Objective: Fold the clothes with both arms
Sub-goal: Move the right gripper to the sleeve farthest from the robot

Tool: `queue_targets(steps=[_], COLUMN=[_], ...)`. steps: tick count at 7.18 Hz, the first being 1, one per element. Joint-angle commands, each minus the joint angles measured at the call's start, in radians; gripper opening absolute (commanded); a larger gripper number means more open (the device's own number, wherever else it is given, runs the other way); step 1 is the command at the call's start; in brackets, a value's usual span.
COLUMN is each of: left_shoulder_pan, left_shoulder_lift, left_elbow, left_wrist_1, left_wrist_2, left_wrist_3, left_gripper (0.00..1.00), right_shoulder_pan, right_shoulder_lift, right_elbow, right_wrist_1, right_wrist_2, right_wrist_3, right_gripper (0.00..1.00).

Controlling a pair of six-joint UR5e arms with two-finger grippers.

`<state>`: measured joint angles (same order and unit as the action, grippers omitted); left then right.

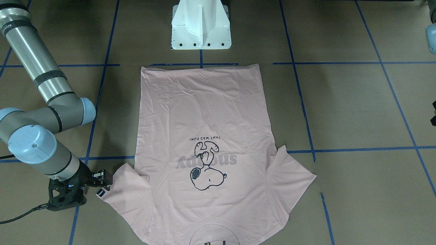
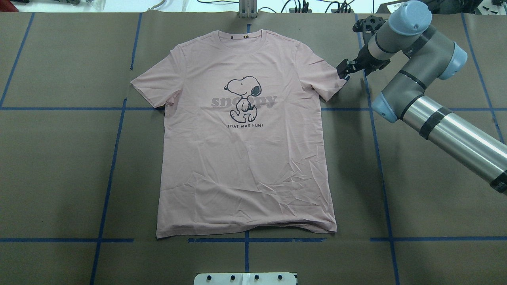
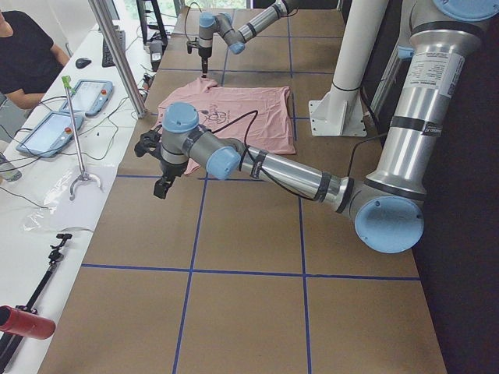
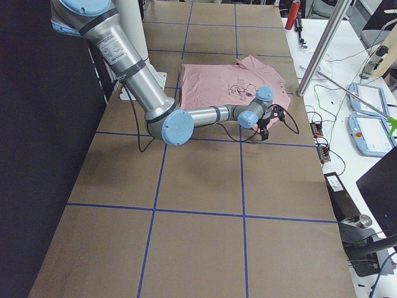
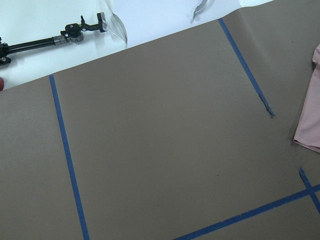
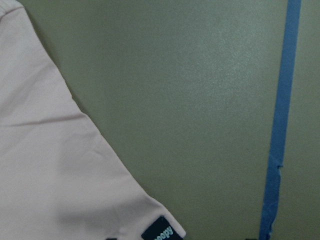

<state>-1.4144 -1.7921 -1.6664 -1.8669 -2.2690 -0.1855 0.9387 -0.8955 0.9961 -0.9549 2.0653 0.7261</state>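
Observation:
The pale pink T-shirt (image 2: 245, 158) lies flat on the brown table, print side up, collar on the far side from the robot. My right gripper (image 2: 344, 72) is low at the outer edge of the shirt's right sleeve, beside the small black tag (image 6: 161, 233); its fingers look open and the sleeve lies flat and untouched. From the front, this gripper (image 1: 103, 181) is just off the sleeve hem. My left gripper (image 3: 162, 189) shows only in the exterior left view, hovering over bare table well off the shirt's other sleeve (image 5: 310, 115); it is open.
The white pedestal base (image 1: 201, 30) stands at the shirt's hem end. Blue tape lines (image 2: 111, 166) cross the brown table. A white side table (image 3: 54, 156) with tablets, cables and tools runs along the far edge, and a person in a black shirt (image 3: 27, 58) sits there.

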Motion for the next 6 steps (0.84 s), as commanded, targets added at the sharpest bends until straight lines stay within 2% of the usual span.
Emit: queue_targets(steps=[1,4,5,6], left_shoulder_pan=[0.002,0.002,0.002,0.002], left_shoulder_lift=[-0.001,-0.001,-0.003,-0.003], left_elbow=[0.002,0.002,0.004,0.004], left_wrist_1=[0.0,0.0,0.0,0.0], left_wrist_2=[0.002,0.002,0.002,0.002], left_wrist_3=[-0.002,-0.002,0.0,0.0], left_gripper=[1.0,1.0,1.0,1.0], right_shoulder_pan=[-0.001,-0.003,-0.001,-0.003], right_shoulder_lift=[0.024,0.036,0.04,0.041], right_elbow=[-0.025,-0.045,-0.045,-0.045], right_wrist_1=[-0.001,-0.001,-0.001,-0.001], right_wrist_2=[-0.002,-0.002,-0.002,-0.002], right_wrist_3=[-0.001,-0.004,-0.004,-0.004], right_gripper=[0.85,0.8,0.61,0.33])
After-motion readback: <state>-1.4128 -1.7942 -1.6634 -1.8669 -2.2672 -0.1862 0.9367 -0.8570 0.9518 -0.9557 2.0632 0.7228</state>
